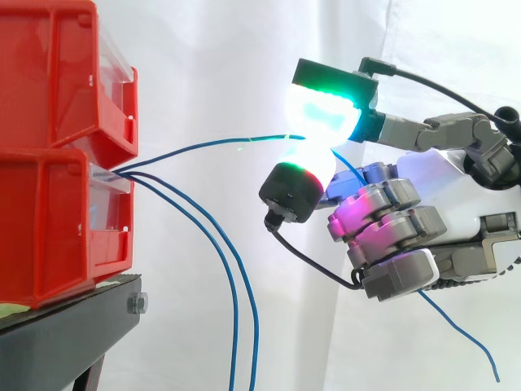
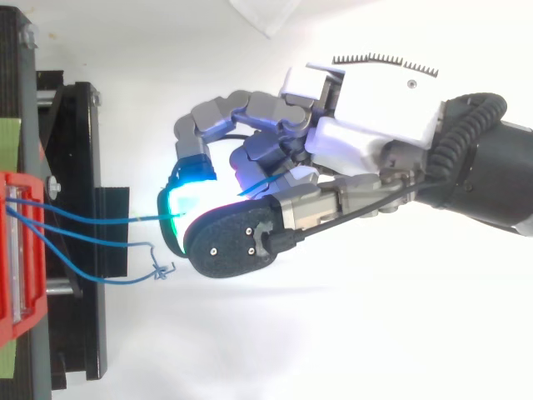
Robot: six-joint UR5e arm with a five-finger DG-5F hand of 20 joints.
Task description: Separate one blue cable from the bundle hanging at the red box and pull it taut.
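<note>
Side view: cable (image 1: 203, 145) is thin, light, limp, prob. slick, so best gripped btw. the fingertips. It runs from box (image 1: 49, 220) to the pads (image 1: 317, 118), which are clamped on it, w/ slight bow. Two others (image 1: 224, 261) hang below the pinch. Top view: hand (image 2: 366, 125) lies level, pads toward box, remaining fingers curled behind the pinch.
</note>
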